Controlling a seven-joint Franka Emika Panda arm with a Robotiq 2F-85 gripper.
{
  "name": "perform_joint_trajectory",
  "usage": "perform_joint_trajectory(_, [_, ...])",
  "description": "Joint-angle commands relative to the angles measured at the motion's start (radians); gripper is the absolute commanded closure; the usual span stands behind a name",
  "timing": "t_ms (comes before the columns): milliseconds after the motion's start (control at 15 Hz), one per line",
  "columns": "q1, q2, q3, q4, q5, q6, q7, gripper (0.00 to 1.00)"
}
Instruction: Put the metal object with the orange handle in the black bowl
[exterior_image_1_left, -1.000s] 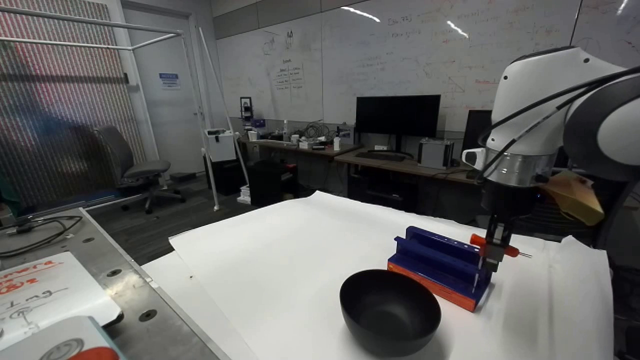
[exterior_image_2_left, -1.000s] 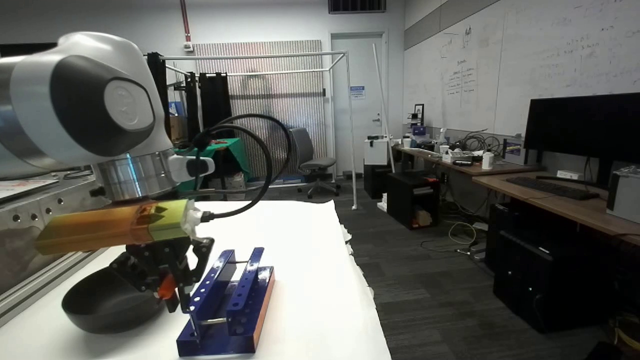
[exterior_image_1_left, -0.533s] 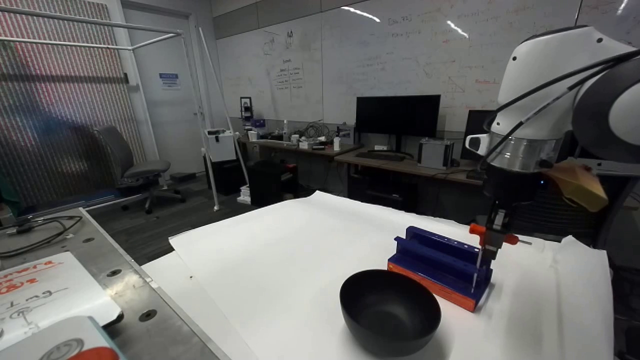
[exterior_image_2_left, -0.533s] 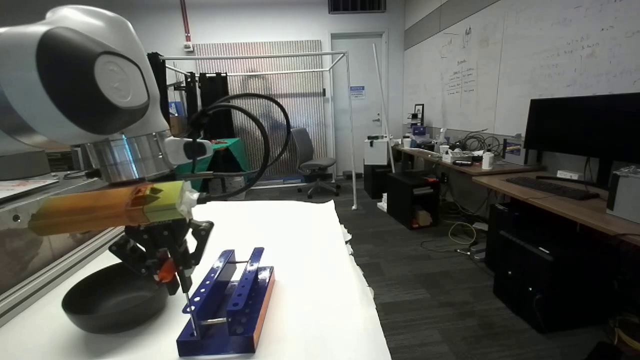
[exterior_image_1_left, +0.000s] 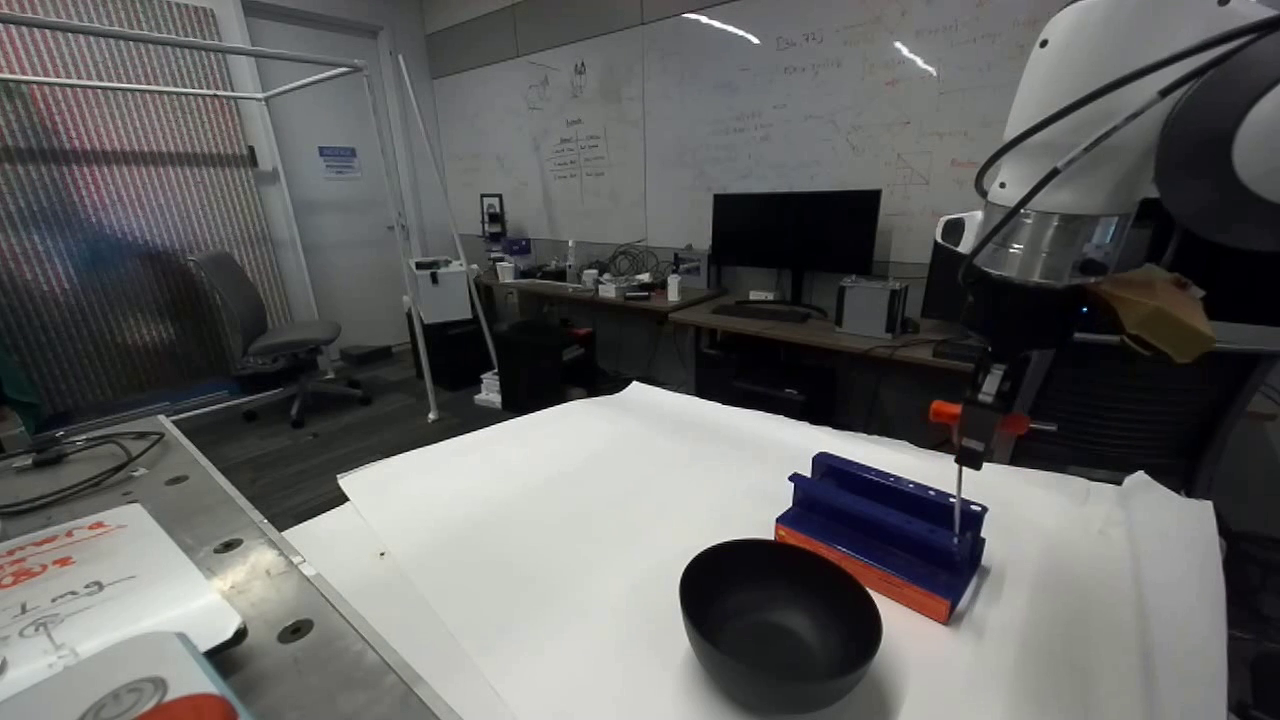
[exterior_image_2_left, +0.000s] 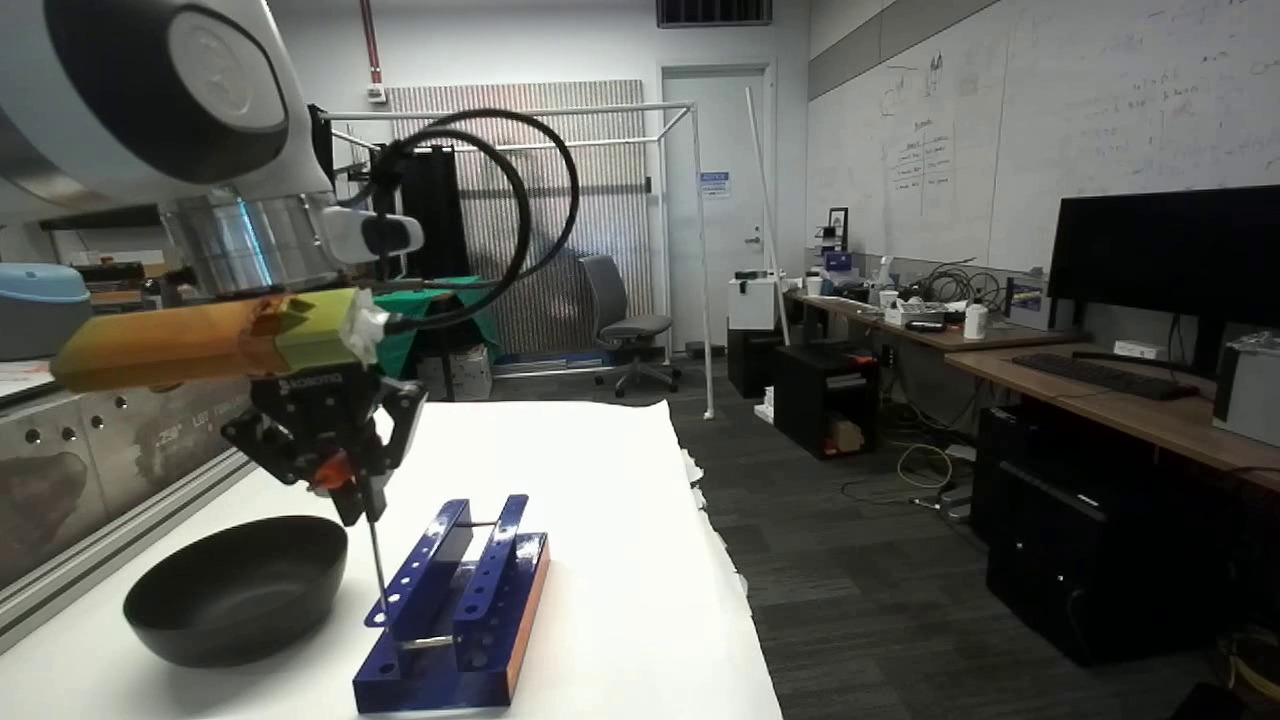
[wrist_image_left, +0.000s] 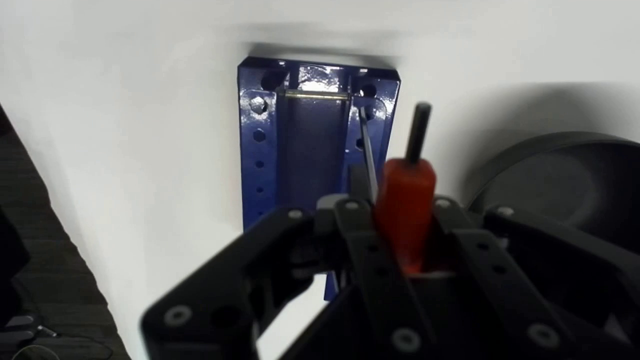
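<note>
The metal object with the orange handle (exterior_image_1_left: 945, 412) is held in my gripper (exterior_image_1_left: 972, 450). The jaws are shut on its orange-red handle, which also shows in the wrist view (wrist_image_left: 406, 200). A short dark metal stub sticks out of one handle end. A thin metal shaft (exterior_image_2_left: 376, 560) points down from the jaws, slightly tilted. Its lower end lies at the near end of the blue rack (exterior_image_2_left: 485, 590); I cannot tell whether it is still inside a rack hole. The black bowl (exterior_image_1_left: 720, 600) stands upright beside the rack; in the wrist view the bowl (wrist_image_left: 545, 175) is at the right.
The blue ridged rack (exterior_image_1_left: 880, 515) with its orange base (exterior_image_1_left: 900, 590) stands right below the gripper. A white sheet (exterior_image_1_left: 560, 520) covers the table. A metal table edge (exterior_image_1_left: 300, 570) runs along one side. Desks with a monitor (exterior_image_1_left: 795, 230) stand behind.
My gripper has risen with the orange-handled object in it. More of the metal shaft now shows above the rack. The rack and bowl have not moved.
</note>
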Motion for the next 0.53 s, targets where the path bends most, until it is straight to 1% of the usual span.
perform_joint_trajectory(0, [0.019, -0.038, 0.0, 0.078, 0.058, -0.104, -0.016, 0.82])
perform_joint_trajectory(267, [0.052, -0.013, -0.013, 0.157, 0.176, -0.174, -0.069, 0.84])
perform_joint_trajectory(467, [0.082, 0.029, -0.024, 0.197, 0.29, -0.215, -0.137, 0.84])
